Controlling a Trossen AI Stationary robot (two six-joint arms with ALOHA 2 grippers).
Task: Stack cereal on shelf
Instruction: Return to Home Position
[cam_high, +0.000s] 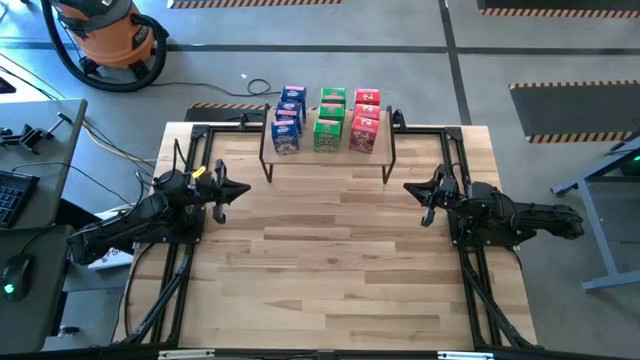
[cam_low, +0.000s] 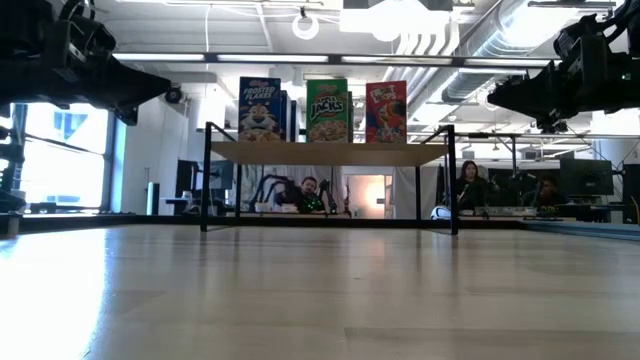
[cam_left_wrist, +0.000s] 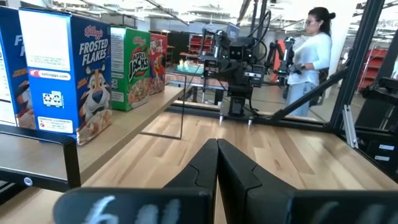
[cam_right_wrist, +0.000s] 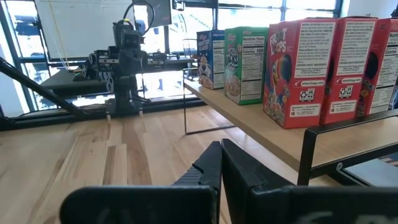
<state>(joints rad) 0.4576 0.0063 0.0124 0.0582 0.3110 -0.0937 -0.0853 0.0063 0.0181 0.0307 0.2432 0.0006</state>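
The cereal boxes stand upright on the shelf at the table's far middle, in three rows: blue, green and red. In the low view the front boxes, blue, green and red, rest by their bottoms on the shelf board. My left gripper is shut and points level toward the table's middle from the left, short of the shelf. Opposite it, my right gripper is shut too. Both hold nothing; their closed fingertips show in the wrist views.
Bare tabletop lies between and in front of the arms. Black frame rails run along both table sides. An orange shop vacuum stands on the floor beyond the far left corner. A person stands past the table's right side.
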